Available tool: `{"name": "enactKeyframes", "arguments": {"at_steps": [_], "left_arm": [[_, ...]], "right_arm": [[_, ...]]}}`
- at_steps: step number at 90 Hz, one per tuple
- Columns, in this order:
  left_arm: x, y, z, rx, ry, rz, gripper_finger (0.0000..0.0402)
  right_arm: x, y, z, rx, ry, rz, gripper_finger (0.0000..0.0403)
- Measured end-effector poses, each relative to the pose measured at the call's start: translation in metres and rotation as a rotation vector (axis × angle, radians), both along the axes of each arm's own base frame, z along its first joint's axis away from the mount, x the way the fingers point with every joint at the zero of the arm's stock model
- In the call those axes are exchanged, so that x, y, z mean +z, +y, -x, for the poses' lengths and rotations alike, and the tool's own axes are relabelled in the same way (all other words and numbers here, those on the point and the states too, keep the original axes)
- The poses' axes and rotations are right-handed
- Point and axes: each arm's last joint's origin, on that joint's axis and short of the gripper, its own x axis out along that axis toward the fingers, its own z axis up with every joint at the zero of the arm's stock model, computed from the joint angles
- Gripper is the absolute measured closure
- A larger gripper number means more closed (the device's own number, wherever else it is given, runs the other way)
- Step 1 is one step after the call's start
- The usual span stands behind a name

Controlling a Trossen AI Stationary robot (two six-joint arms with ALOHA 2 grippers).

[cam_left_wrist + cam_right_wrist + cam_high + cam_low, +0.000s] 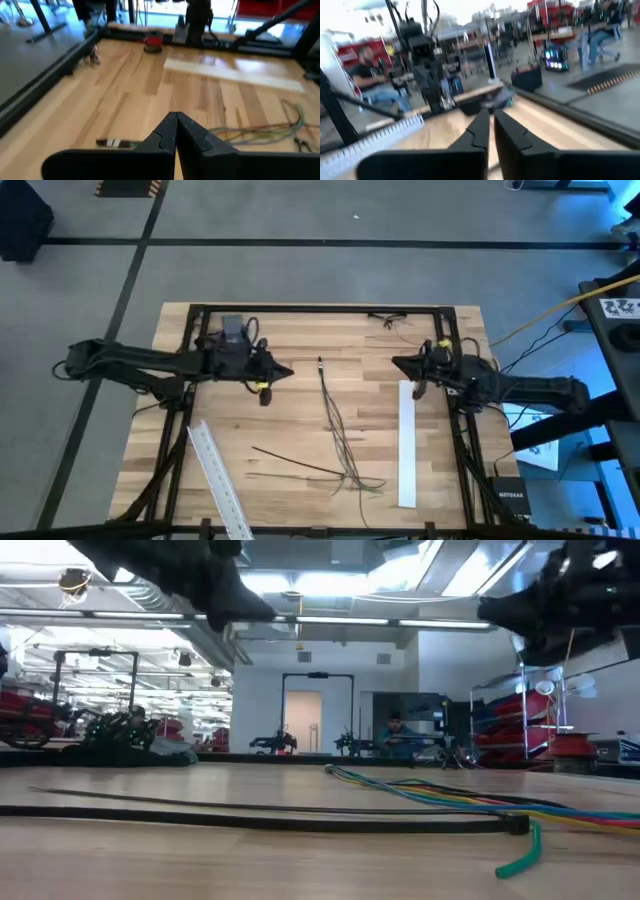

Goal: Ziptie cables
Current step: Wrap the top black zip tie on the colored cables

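The pale wooden plank bench (300, 410), framed by a black metal rail (320, 308), stands on a grey floor crossed by dark tape lines (120, 300). The low view looks across it into a bright workshop with red racks, a white doorway and a seated person (398, 737) in the distance.

The thin dark bunched cables (340, 435) lie near the bench's middle, running from a point between the two arms toward the near edge, where the strands fan out and cross. A long white slotted strip (222, 480) lies angled to the left of the cables, near the near edge; a plain flat white strip (406, 442) lies to their right, well apart from them.

The left tool (288, 371), fingers pressed together, hangs above the bench left of the cables' far end. The right tool (396, 363), also pressed together, hangs right of that end. Bare wood lies between each tool and the cables.
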Motion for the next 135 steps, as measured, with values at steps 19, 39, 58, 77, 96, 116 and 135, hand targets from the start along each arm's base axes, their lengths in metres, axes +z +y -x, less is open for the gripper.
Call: {"name": "enactKeyframes", "arguments": {"at_steps": [19, 39, 58, 77, 96, 116, 135], "left_arm": [[-0.005, 0.000, -0.003, 0.011, 0.017, 0.032, 0.0401], [-0.004, 0.002, -0.003, 0.041, 0.003, 0.082, 0.0401], [-0.004, 0.004, -0.003, 0.053, 0.002, 0.095, 0.0401], [-0.004, 0.004, -0.003, 0.046, 0.006, 0.075, 0.0401], [-0.004, 0.003, -0.003, 0.041, 0.006, 0.077, 0.0401], [-0.004, 0.000, -0.003, 0.026, 0.008, 0.072, 0.0401], [-0.004, 0.000, -0.003, 0.027, 0.007, 0.072, 0.0401]], "right_arm": [[0.005, -0.006, -0.048, -0.005, 0.227, -0.019, 0.0250], [-0.011, -0.014, -0.107, -0.030, 0.458, -0.005, 0.0184], [-0.040, -0.020, -0.161, -0.017, 0.611, -0.023, 0.0180], [-0.069, -0.025, -0.207, -0.004, 0.697, -0.046, 0.0193], [-0.087, -0.028, -0.230, -0.026, 0.722, -0.084, 0.0212], [-0.101, -0.030, -0.231, -0.121, 0.751, -0.117, 0.0232], [-0.114, -0.030, -0.235, -0.125, 0.739, -0.121, 0.0250]]}}
